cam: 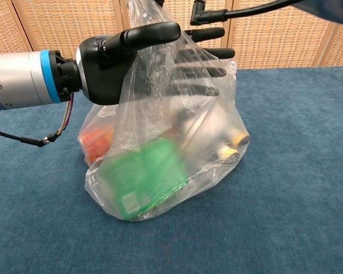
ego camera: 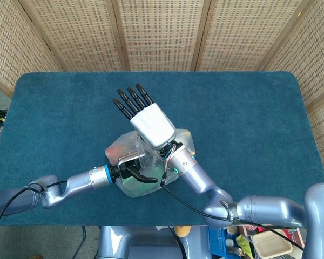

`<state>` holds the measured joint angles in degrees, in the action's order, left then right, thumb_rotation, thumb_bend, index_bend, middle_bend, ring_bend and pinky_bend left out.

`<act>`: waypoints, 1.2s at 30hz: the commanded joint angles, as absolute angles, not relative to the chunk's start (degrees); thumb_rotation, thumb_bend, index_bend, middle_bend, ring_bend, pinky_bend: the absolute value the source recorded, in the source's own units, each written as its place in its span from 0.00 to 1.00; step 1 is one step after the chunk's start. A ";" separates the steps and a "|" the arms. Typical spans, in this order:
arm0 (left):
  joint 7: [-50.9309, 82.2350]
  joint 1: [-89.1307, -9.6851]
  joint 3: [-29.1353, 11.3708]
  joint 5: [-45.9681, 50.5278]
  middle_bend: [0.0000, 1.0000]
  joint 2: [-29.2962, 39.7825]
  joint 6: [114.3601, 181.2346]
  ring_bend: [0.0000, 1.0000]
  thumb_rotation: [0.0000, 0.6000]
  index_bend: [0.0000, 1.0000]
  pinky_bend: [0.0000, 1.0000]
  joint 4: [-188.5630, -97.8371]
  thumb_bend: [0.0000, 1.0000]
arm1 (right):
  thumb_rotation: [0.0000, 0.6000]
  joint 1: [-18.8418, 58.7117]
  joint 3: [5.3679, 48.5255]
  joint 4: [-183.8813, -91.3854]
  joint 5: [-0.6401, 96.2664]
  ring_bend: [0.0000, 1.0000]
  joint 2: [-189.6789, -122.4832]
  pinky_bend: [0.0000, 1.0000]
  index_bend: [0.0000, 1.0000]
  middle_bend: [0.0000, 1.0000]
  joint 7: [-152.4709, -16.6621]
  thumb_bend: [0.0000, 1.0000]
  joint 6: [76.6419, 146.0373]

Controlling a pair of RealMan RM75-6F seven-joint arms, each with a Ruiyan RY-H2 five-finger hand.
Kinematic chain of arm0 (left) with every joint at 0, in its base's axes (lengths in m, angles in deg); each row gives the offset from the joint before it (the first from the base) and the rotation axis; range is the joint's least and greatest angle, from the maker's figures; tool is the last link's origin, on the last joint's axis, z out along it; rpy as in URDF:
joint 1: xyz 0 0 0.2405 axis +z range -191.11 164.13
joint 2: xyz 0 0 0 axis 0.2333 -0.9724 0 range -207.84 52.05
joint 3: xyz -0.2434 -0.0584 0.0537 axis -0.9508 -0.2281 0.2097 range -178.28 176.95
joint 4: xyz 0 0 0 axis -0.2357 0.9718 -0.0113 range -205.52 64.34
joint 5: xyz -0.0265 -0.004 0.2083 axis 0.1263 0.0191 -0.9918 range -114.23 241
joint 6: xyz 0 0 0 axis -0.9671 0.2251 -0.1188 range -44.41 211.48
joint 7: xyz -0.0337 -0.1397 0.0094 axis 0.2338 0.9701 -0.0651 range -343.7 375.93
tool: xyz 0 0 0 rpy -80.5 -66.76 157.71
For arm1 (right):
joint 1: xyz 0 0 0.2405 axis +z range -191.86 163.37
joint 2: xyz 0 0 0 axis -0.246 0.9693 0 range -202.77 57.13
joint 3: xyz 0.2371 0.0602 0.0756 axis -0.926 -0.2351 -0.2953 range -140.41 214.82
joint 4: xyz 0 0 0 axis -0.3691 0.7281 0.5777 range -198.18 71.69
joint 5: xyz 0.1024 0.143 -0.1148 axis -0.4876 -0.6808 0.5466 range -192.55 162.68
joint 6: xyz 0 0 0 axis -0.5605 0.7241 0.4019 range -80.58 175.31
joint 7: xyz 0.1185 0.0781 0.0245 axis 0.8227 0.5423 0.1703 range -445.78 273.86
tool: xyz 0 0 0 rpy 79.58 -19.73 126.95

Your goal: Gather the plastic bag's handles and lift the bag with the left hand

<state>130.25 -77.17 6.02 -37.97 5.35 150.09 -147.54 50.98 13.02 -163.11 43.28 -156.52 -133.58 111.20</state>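
A clear plastic bag (cam: pixel 177 123) stands on the blue table; in the head view the bag (ego camera: pixel 182 141) sits under both hands. Its film is drawn up taut, and its top leaves the chest view's upper edge. My right hand (ego camera: pixel 151 123) hovers above it, back to the camera with fingers straight. The bag's top runs up beneath its palm, where the grip is hidden. My left hand (cam: pixel 111 68) is at the bag's upper left, fingers stretched out behind the film and thumb lying over the front. The left hand (ego camera: pixel 130 167) holds nothing.
Inside the bag lie a green packet (cam: pixel 146 177), an orange item (cam: pixel 94 140) and yellow-capped pieces (cam: pixel 235 139). The blue felt table (ego camera: pixel 248 118) spreads wide around the bag, with woven screens behind it. Clutter shows below the table's near right edge.
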 commanded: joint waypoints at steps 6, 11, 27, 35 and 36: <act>130.34 -77.47 5.63 -37.35 0.23 5.05 149.53 0.18 0.97 0.26 0.19 -147.98 0.25 | 1.00 50.50 14.42 -169.33 41.47 0.00 -150.31 0.00 0.00 0.00 -138.88 0.00 112.02; 130.67 -77.29 5.56 -37.16 0.23 4.96 149.73 0.18 0.97 0.26 0.19 -147.88 0.25 | 1.00 49.61 15.83 -172.81 40.49 0.00 -147.46 0.00 0.00 0.00 -140.09 0.00 112.59; 131.11 -77.08 5.47 -37.36 0.23 3.99 150.38 0.18 0.97 0.26 0.19 -148.13 0.25 | 1.00 40.14 22.16 -175.18 52.40 0.00 -137.97 0.00 0.00 0.00 -134.37 0.00 119.80; 131.50 -77.07 4.72 -37.62 0.23 3.73 151.76 0.18 0.97 0.26 0.19 -148.90 0.25 | 1.00 29.11 26.02 -171.33 58.82 0.00 -130.62 0.00 0.00 0.00 -126.45 0.00 128.23; 131.64 -77.01 4.57 -37.58 0.23 3.70 152.06 0.18 0.97 0.26 0.19 -148.96 0.25 | 1.00 27.80 26.36 -170.44 58.99 0.00 -130.09 0.00 0.00 0.00 -124.91 0.00 129.00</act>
